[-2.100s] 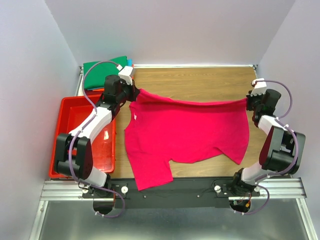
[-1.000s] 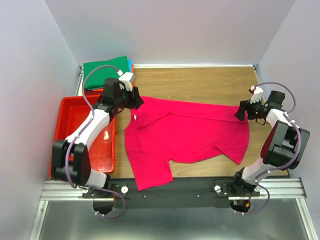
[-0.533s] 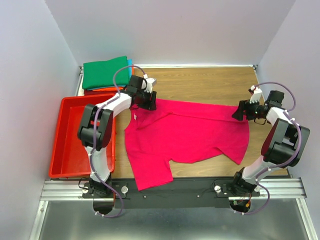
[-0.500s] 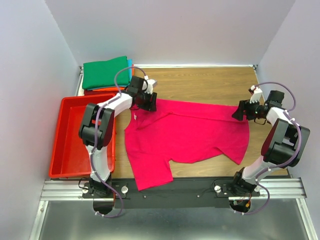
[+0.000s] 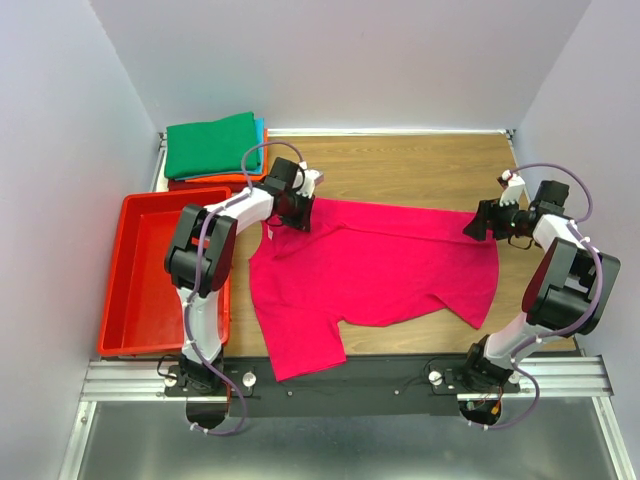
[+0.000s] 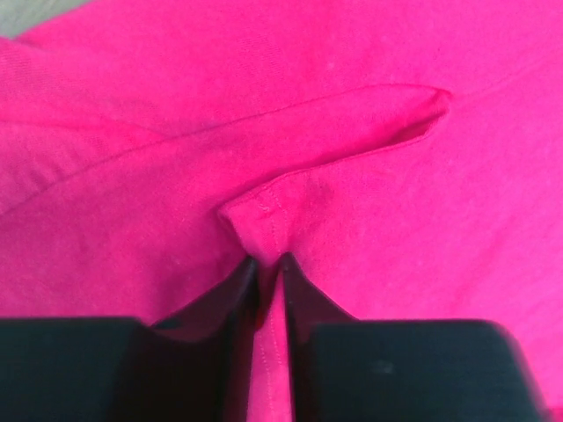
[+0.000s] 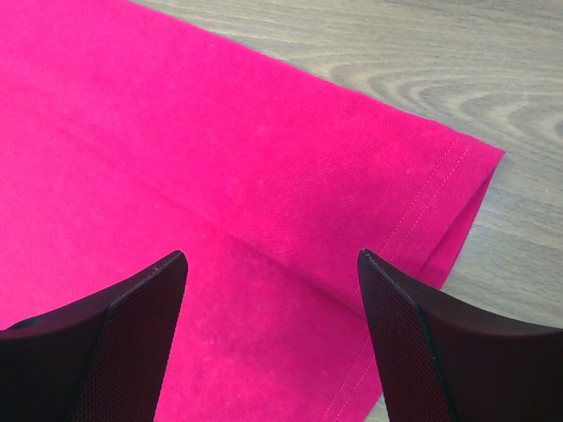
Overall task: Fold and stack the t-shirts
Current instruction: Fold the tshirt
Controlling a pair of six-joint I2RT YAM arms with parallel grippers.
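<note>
A magenta-pink t-shirt (image 5: 370,265) lies spread on the wooden table, with its hem toward the right. My left gripper (image 5: 298,212) sits at the shirt's upper left edge. In the left wrist view this gripper (image 6: 266,264) is shut on a raised, stitched fold of the t-shirt (image 6: 352,132). My right gripper (image 5: 478,225) hovers over the shirt's upper right corner. In the right wrist view it (image 7: 273,259) stands wide open above the hemmed corner of the t-shirt (image 7: 264,176), gripping nothing. Folded t-shirts are stacked at the back left, green (image 5: 212,145) on top, with teal (image 5: 260,128) and orange (image 5: 220,179) edges showing.
A red plastic tray (image 5: 112,300) stands left of the shirt, beside the left arm. White walls close in the table on the left, back and right. Bare wood (image 5: 400,165) shows behind the shirt.
My left gripper slid right along the shirt's top edge and closed on a fold of fabric. The right gripper dropped to the shirt's right corner, then stayed still and open.
</note>
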